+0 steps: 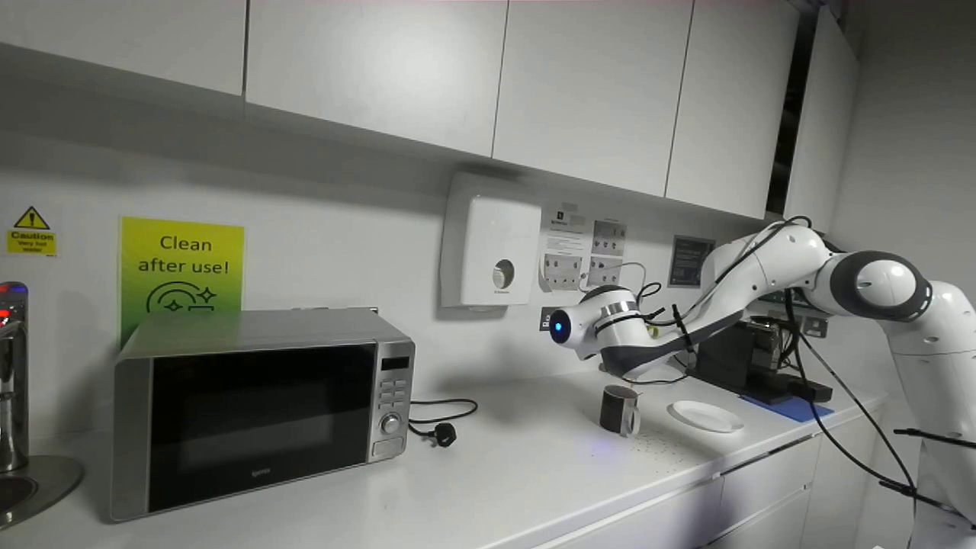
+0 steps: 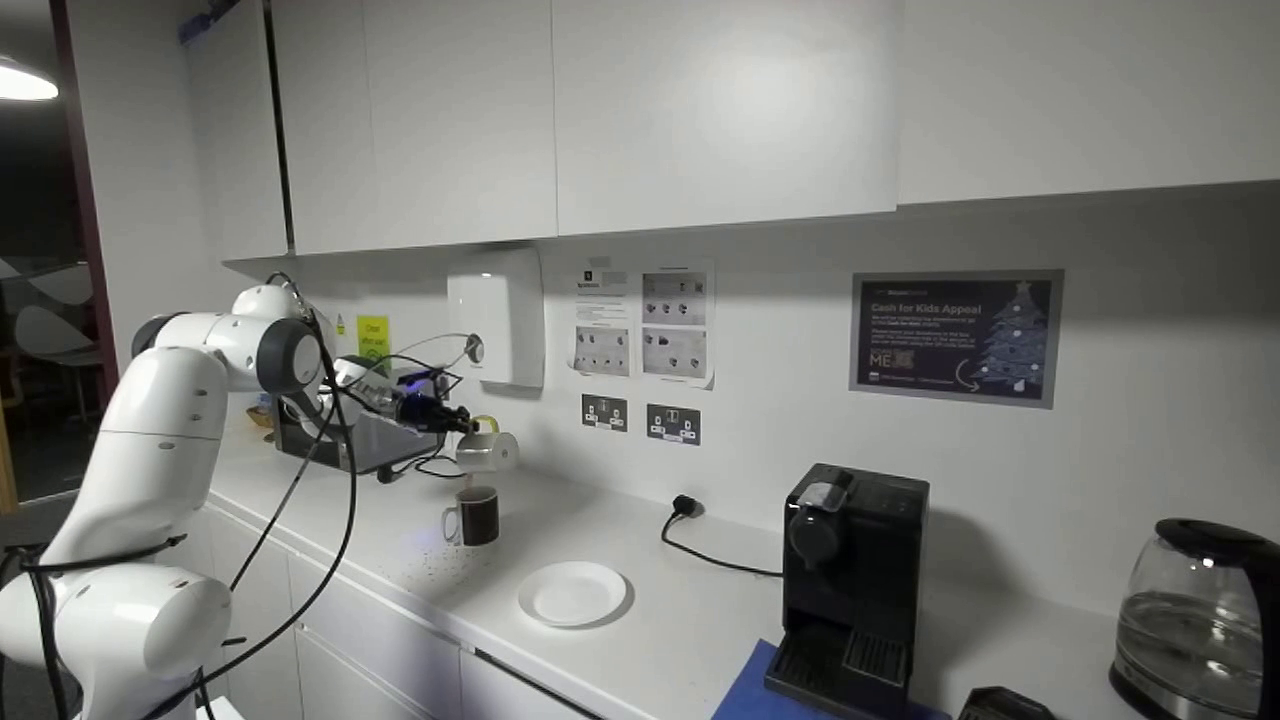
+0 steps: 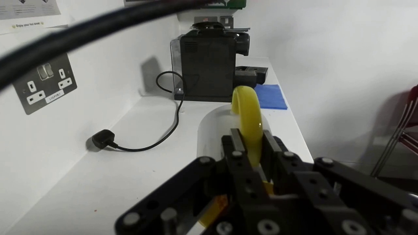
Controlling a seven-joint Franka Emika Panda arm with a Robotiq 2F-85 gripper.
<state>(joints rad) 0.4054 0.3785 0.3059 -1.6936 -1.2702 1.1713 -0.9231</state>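
My gripper (image 3: 254, 143) is shut on the yellow handle (image 3: 249, 114) of a white mug (image 3: 210, 137), with the handle between both fingers. In an exterior view my gripper (image 2: 466, 420) holds this white mug (image 2: 490, 453) tipped on its side above the counter. A dark mug with a light handle (image 2: 480, 516) stands upright just below it, and also shows in an exterior view (image 1: 618, 410). A thin reddish streak (image 2: 468, 481) shows between the two mugs. A yellow-orange patch (image 3: 214, 210) shows behind the fingers in the wrist view. The arm hides the gripper in an exterior view.
A white plate (image 2: 572, 594) lies near the dark mug, with dark specks on the counter (image 1: 534, 488) between. A coffee machine (image 2: 850, 590) stands on a blue mat (image 2: 750, 690). A microwave (image 1: 263, 415), a glass kettle (image 2: 1190, 630), a loose plug (image 3: 103, 138) and wall cabinets (image 1: 587, 91) surround.
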